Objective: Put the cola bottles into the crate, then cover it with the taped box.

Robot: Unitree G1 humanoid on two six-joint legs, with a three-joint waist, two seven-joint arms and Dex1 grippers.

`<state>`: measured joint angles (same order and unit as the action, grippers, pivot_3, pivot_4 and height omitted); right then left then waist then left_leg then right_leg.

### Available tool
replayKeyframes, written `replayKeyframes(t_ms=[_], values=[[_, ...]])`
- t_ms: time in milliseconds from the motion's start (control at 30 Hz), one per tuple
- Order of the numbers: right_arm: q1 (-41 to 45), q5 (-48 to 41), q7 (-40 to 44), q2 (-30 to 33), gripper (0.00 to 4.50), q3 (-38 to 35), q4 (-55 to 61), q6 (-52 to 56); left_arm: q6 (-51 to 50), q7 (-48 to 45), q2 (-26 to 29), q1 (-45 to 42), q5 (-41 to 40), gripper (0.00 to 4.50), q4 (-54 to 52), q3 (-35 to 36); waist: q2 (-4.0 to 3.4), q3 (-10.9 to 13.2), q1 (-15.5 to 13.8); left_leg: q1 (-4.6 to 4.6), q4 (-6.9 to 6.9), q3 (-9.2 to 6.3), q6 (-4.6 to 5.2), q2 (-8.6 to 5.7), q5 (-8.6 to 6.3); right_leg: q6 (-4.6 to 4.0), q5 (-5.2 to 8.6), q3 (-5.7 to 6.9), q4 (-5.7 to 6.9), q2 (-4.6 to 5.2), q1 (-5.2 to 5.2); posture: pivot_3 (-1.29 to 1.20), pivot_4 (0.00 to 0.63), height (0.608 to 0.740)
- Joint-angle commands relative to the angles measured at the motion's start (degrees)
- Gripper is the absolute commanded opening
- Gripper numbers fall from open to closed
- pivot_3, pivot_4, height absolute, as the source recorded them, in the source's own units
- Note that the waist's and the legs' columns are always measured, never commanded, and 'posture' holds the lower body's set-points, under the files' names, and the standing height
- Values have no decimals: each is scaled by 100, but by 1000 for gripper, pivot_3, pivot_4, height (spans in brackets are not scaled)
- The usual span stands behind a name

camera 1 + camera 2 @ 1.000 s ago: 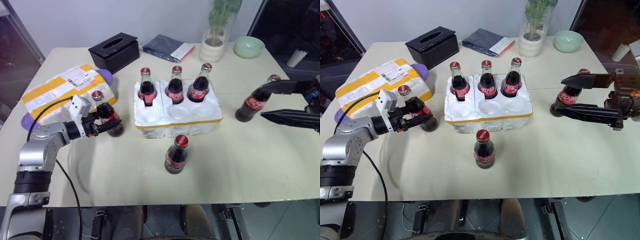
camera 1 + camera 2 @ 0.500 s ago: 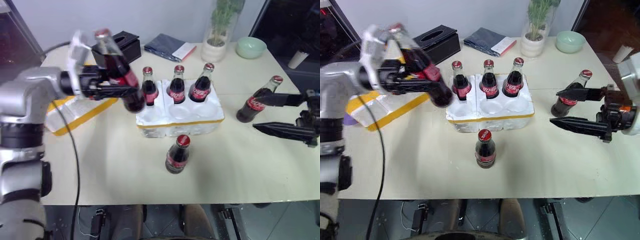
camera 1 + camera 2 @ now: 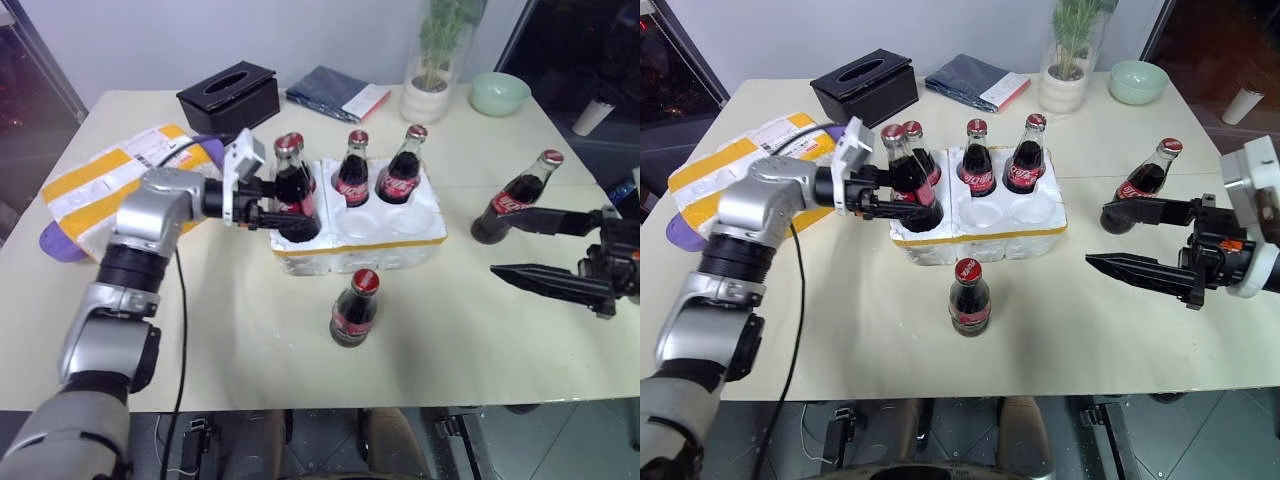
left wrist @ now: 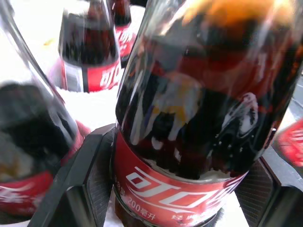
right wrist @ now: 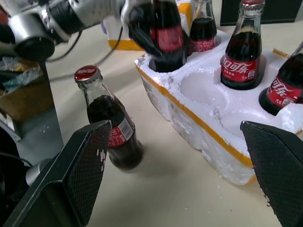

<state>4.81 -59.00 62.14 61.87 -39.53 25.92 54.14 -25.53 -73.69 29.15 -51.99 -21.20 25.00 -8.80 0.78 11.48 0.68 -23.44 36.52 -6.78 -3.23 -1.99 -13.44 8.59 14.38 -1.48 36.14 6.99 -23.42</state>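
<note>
Cream table (image 3: 230,350), plant at far edge. We see the held cola bottle (image 3: 292,195), near upright, its base at the crate's (image 3: 358,245) front-left well; left gripper (image 3: 268,205) clamps it. Right gripper (image 3: 560,250) gapes wide and empty near the right edge.

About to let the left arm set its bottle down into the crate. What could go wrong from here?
1. The held glass cola bottle with red cap is near upright, its base at the front-left well of the white styrofoam crate with yellow tape band; it could catch the rim and tip.
2. It is close beside the seated bottle in the back-left well and may knock it.
3. The right gripper, jaws open, could nudge the nearby bottle standing on the table.
</note>
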Motion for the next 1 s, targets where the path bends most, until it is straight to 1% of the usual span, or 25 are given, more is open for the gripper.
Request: replayKeyframes(t_ms=[33, 133, 200, 267, 367, 433, 500, 567, 667, 733, 767, 800, 867, 1000], values=[[35, -151, -123, -5, 4500, -108, 158, -78, 167, 72, 3, -66, -46, 2816, -232, 271, -1, 0, 2, 0, 0, 0, 0, 0, 0, 0, 0, 0, 1, 0, 0, 0, 150, 740], [109, -83, -181, -36, 4500, 97, 70, -173, 80, 0, 27, 150, -72, 2816, -438, 225, -1, -1, 6, 2, 1, 0, 0, 0, 0, 0, 0, 0, 1, 0, 2, 0, 150, 740], [163, -14, -213, -55, 4500, 241, 18, -249, -17, -109, 64, 276, -169, 3854, -598, 256, -1, -1, 3, 2, 1, 0, 0, 0, 0, 0, 0, 0, 0, 0, 2, 0, 150, 740], [167, 126, -215, -67, 4500, 402, 13, -386, -127, -157, 129, 380, -238, 4442, -752, 300, -2, -1, 3, 3, 1, 0, 0, 0, 0, 0, 0, 0, 1, 0, 3, 0, 150, 740], [78, 372, -157, -89, 4500, 625, 76, -639, -350, -190, 358, 503, -385, 4442, -1087, 470, -3, -2, 16, 5, 1, 0, 0, 0, 0, 0, 0, 0, 1, 0, 4, 0, 150, 740], [17, 412, -73, -90, 4500, 686, 138, -736, -594, -260, 617, 530, -636, 4442, -1365, 701, -3, -2, 27, 6, 0, -1, 0, 0, 0, 0, 0, 0, 1, 0, 4, 0, 150, 740], [-45, 416, 43, -84, 4500, 725, 220, -822, -1125, -445, 1016, 485, -1078, 4442, -1682, 1032, -3, -2, 25, 6, 0, -1, 0, 1, 0, 0, 0, 0, 2, 0, 3, 0, 150, 740], [-65, 367, 110, -93, 4500, 793, 315, -856, -1759, -783, 1546, 493, -1614, 4442, -2107, 1327, -3, -1, 43, 6, 0, -1, 0, 1, 0, 0, 0, 0, 3, 0, 2, 0, 150, 740], [-38, 409, 92, -175, 4500, 1123, 526, -961, -2451, -1303, 2351, 776, -2314, 4442, -2849, 1613, -5, -2, 59, 7, -4, -1, 0, 2, 0, 0, 1, 0, 3, 0, 1, 0, 150, 740], [-38, 506, 75, -241, 4500, 1405, 608, -1052, -2567, -1677, 2829, 1186, -2545, 4442, -3436, 1635, -7, -4, 52, 12, -8, -1, 0, 3, 0, 1, 2, 0, 0, 0, 6, 0, 150, 740], [-30, 512, 61, -274, 4500, 1559, 632, -1042, -2431, -1799, 3079, 1494, -2634, 4442, -3767, 1610, -12, -7, 49, 15, -12, -1, 0, 3, 0, 0, 2, 0, 0, 0, 8, 0, 150, 740], [6, 530, 35, -338, 4500, 1771, 673, -1050, -2311, -1858, 3207, 1777, -2593, 4442, -4049, 1577, -12, -7, 41, 18, -13, 0, 0, 3, 0, -1, 2, -2, -1, 0, 12, 0, 150, 740], [84, 751, -3, -465, 4500, 2236, 734, -1200, -2063, -1716, 3184, 2101, -2425, 4442, -4347, 1500, -10, -6, -4, 20, -14, 0, 0, 5, 0, -4, 3, -2, -2, 0, 14, 0, 150, 740], [374, 1364, -111, -885, 4500, 3246, 692, -1550, -1407, -1172, 2791, 2294, -1814, 4442, -4310, 1174, -4, -6, -17, 12, 12, -1, -2, 5, 1, -23, 13, 1, -3, -1, 23, 0, 150, 740]])
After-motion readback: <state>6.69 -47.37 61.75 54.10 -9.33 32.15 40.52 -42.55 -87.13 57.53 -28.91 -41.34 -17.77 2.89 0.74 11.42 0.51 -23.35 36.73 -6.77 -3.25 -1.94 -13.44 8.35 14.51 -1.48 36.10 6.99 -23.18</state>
